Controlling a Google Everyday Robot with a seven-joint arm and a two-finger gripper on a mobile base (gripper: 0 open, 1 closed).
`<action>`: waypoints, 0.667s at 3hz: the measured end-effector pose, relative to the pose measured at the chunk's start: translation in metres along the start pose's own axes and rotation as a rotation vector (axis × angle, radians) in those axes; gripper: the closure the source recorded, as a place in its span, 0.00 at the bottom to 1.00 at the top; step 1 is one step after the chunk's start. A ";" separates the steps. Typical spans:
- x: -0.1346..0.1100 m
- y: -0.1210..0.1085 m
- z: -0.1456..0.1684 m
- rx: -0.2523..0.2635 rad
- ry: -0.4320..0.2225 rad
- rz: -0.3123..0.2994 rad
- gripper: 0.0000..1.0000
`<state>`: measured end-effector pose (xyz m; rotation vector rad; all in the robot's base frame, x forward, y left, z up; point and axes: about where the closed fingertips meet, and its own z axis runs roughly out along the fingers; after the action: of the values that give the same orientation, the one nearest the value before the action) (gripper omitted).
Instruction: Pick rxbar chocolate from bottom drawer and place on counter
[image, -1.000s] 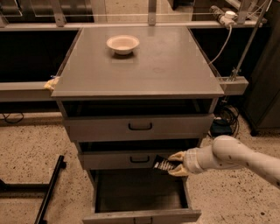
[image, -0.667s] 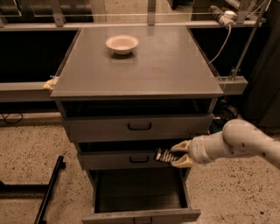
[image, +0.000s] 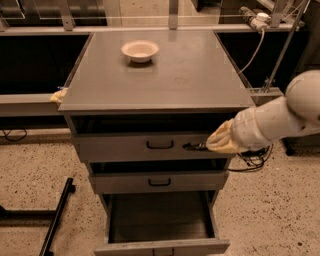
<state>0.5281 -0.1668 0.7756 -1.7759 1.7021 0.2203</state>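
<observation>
Grey counter (image: 200, 75): the broad, flat, matte top of the metal drawer cabinet is carrying a small round cream bowl (image: 140, 50) near its back edge, slightly left of centre.

Top drawer (image: 115, 148): this shallow grey drawer with a black handle is sitting just under the counter's front edge.

Middle drawer (image: 200, 181): a second shallow grey drawer with a black handle is sitting below the first one.

Bottom drawer (image: 160, 220): the lowest, deepest grey metal drawer is standing pulled out toward the camera, showing its wide box interior.

Arm (image: 280, 117): the white robot arm is reaching in from the right edge.

Gripper (image: 209, 145): the two-finger gripper with yellowish fingers (image: 222, 139) is hanging in front of the top drawer, right of its handle and below the counter's edge.

Grip: the fingers are pinching closed on the bar.

Rxbar chocolate (image: 192, 146): the small flat black snack bar is sticking out leftward from the fingertips, in the air between the handle and the gripper, out of the bottom drawer and not yet on the counter.

Change: a second ago the gripper and bar were level with the middle drawer; they are now riding higher, level with the top drawer, while bowl and drawers are staying put.
</observation>
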 end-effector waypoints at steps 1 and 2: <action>-0.069 -0.037 -0.083 0.087 0.086 -0.101 1.00; -0.133 -0.070 -0.154 0.211 0.134 -0.228 1.00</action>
<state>0.5274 -0.1468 0.9897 -1.8389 1.5328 -0.1753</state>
